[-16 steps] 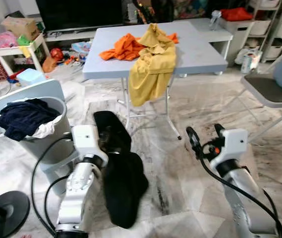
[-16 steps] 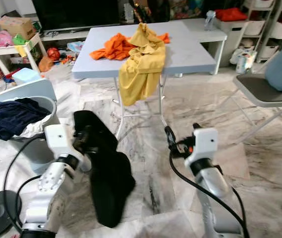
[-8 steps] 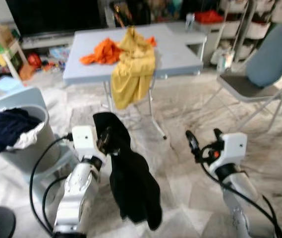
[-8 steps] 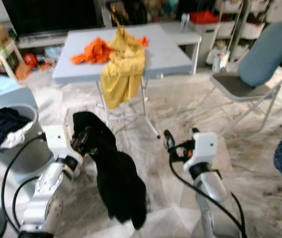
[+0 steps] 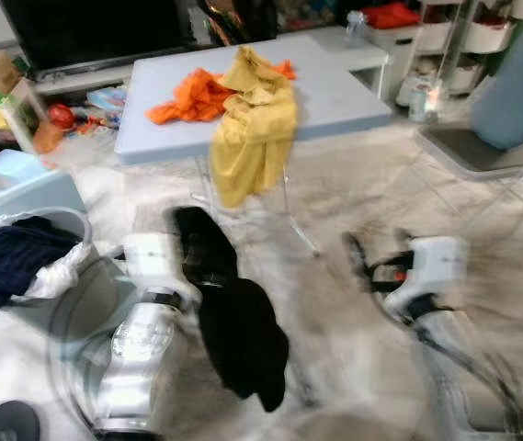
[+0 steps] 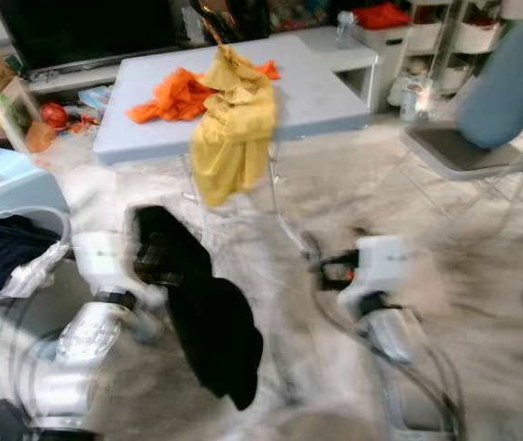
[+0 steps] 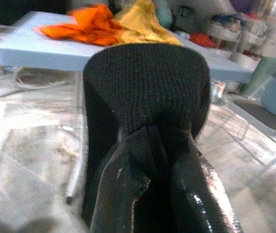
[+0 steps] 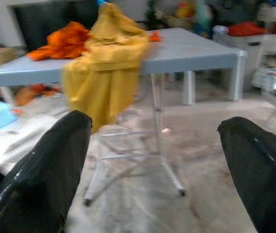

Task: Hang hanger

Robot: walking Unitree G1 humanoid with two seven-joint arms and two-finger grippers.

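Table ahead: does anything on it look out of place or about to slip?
The yellow garment is heaped on the near edge of the grey table, and much of it hangs over the front towards the floor. The orange garment lies crumpled beside it, fully on top. No hanger can be made out.

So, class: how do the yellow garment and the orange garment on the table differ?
The yellow garment drapes over the table's front edge and hangs down; the orange garment lies crumpled wholly on top. The yellow one looks larger and peaks higher. Both rest on the same grey table, touching.
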